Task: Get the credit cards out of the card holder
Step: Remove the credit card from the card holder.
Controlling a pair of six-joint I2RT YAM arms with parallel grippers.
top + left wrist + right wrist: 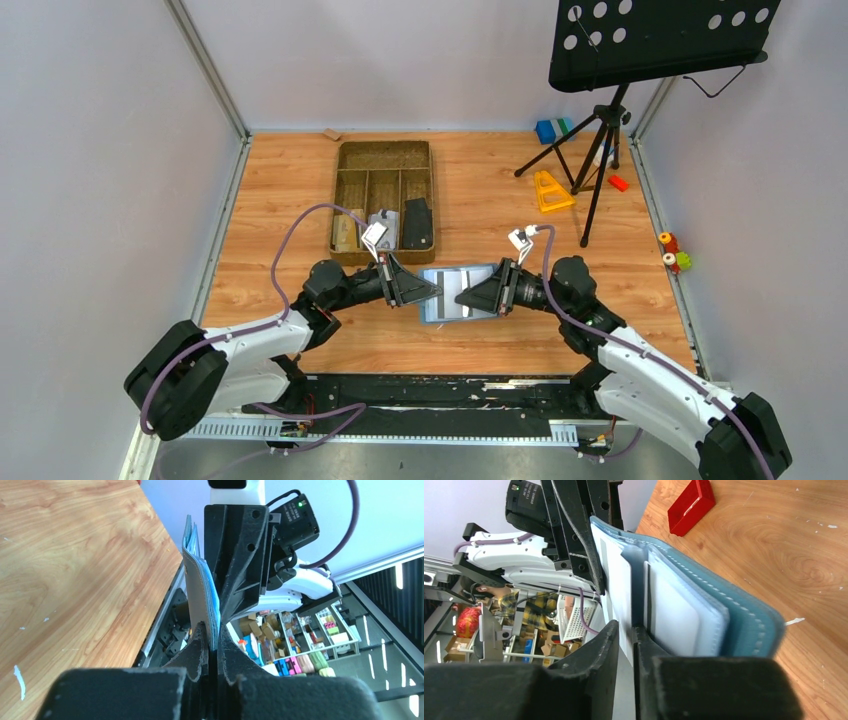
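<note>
Just beyond the arm bases, toward the near side of the wooden table (pixel 280 180), the card holder (pixel 457 292) is held spread open between the two grippers. It is lifted quite clear of the wood.

One flap is clamped tightly by the left gripper (pixel 211 647), its jaws closed on the leather edge. The right gripper (pixel 626 645) is drawn in narrow, and the edge of a white card (pixel 616 580) appears to be pinched between its fingers.

The step in hand is judged to be the extraction of a first card: the holder is braced on one side and the card is gripped from the other. For the next move, a straight pull along the line of the pocket would be called for, with the left clamp kept firm so that the holder is not dragged along. Only the card, not the pocket lining, should be caught.

The holder is seen as slate-blue outside with pale stitching, and paler blue inside. A second pale card (pixel 674 615) is lodged in its pocket.

Farther off, a small red block (pixel 691 505) lies on the wood. Well to the left of it a brown divided tray (pixel 383 190) is set, and a music stand (pixel 660 40) is placed at the far right.
</note>
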